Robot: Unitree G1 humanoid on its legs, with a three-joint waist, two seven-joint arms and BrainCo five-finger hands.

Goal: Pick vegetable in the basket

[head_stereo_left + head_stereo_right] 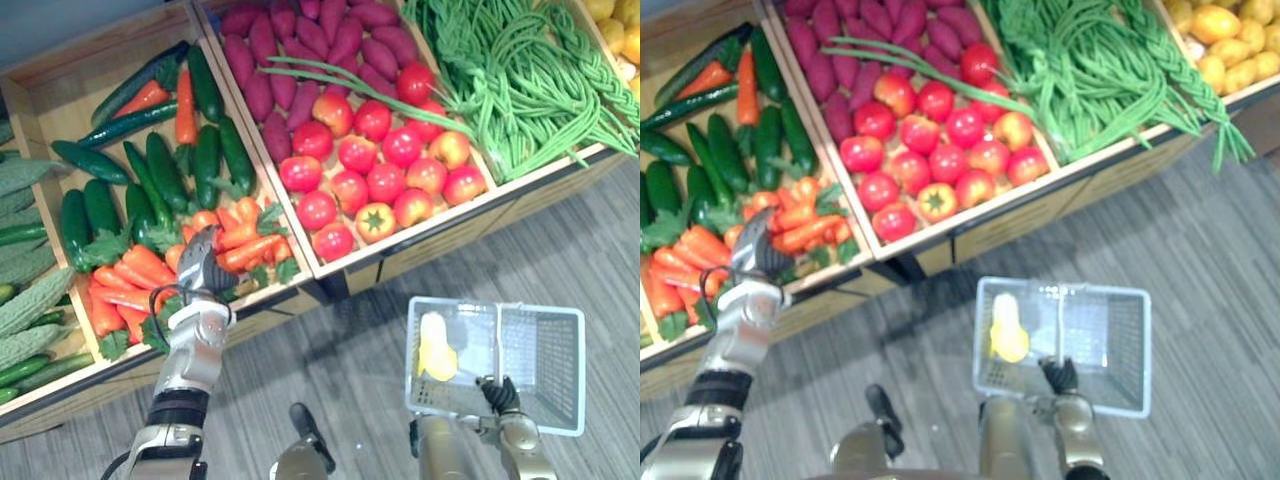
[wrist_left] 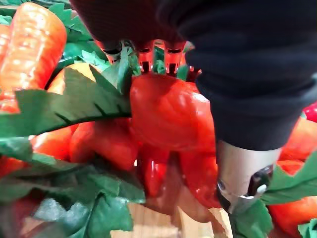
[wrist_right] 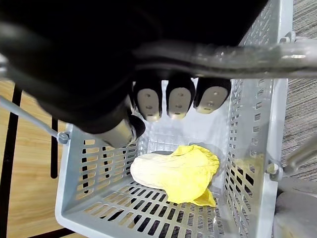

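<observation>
- While the left hand (image 1: 204, 266) is down among the orange plastic carrots with green leaves (image 1: 138, 268) at the front of the open wooden crate (image 1: 90, 52), its wrist view shows one fat orange carrot (image 2: 168, 111) pressed right up against it.
- Leaves and carrots crowd that hand, so I cannot tell if it has a hold on anything.
- Over on the other side, the right hand (image 3: 171, 101) is curled tight round the thin metal wire handle (image 3: 223, 57) of the pale grey slotted plastic basket (image 1: 545, 312), which hangs above the grey striped floor (image 1: 330, 350), well apart from the carrots.
- One pale yellow leafy vegetable (image 3: 173, 173) lies on the basket's bottom, at the end nearer the crates.
- Behind the carrots, in the same crate, sit dark green cucumbers (image 1: 165, 170).
- Next crate along: purple sweet potatoes (image 1: 290, 40) at the back, red tomatoes (image 1: 370, 160) in front.
- Beyond them, a heap of green long beans (image 1: 510, 70).
</observation>
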